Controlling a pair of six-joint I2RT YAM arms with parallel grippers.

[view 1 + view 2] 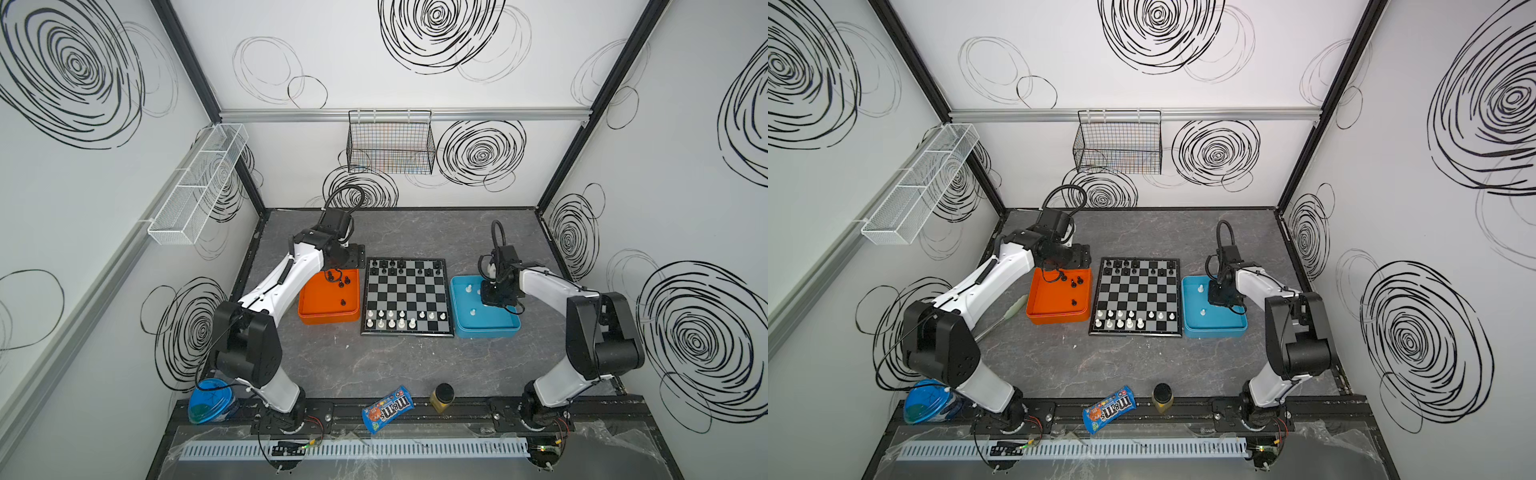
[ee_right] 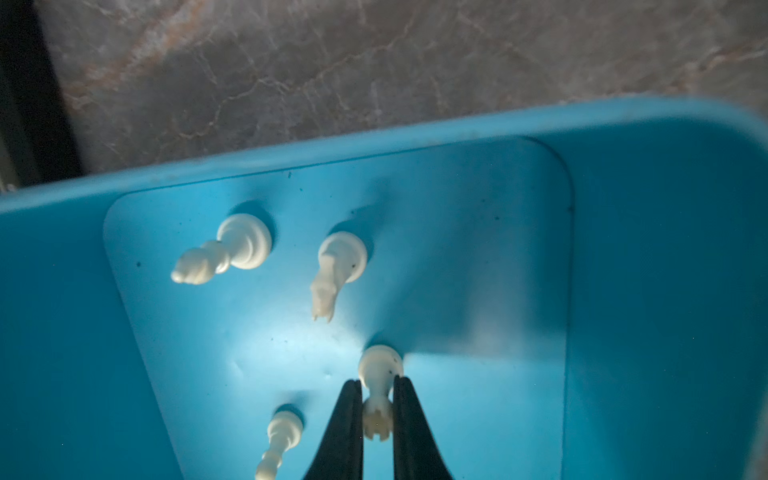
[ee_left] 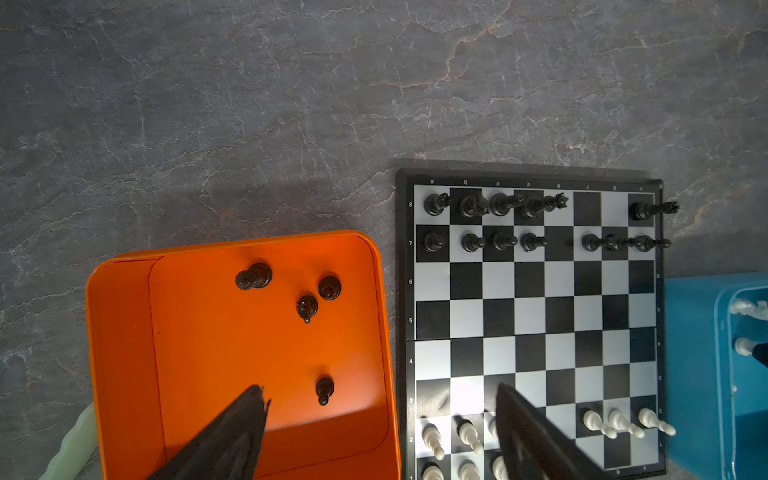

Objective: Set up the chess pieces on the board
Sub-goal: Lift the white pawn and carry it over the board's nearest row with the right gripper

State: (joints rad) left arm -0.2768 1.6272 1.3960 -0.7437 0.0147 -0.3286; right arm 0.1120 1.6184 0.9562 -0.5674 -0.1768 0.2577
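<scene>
The board (image 1: pixel 406 297) (image 1: pixel 1138 297) (image 3: pixel 536 316) lies mid-table, with black chess pieces (image 3: pixel 498 241) on its two far rows and white ones (image 1: pixel 390 322) on its two near rows. Several black pieces (image 3: pixel 306 308) stand in the orange tray (image 1: pixel 320 307) (image 3: pixel 232 345). My left gripper (image 3: pixel 380 388) (image 1: pixel 352 261) hovers open over that tray's edge beside the board, holding nothing. In the blue tray (image 1: pixel 490 328) (image 2: pixel 644 291), my right gripper (image 2: pixel 377 384) (image 1: pixel 490 293) is shut on a white rook (image 2: pixel 377 411). A bishop (image 2: pixel 232 249), knight (image 2: pixel 336 266) and pawn (image 2: pixel 282 432) stand nearby.
An M&M's bag (image 1: pixel 386 409), a black-lidded jar (image 1: pixel 442 397) and a blue tub (image 1: pixel 210 401) sit along the front rail. A pale green-handled tool (image 1: pixel 1013 309) lies left of the orange tray. A black wire basket (image 1: pixel 390 143) and a white mesh shelf (image 1: pixel 195 187) hang on the walls.
</scene>
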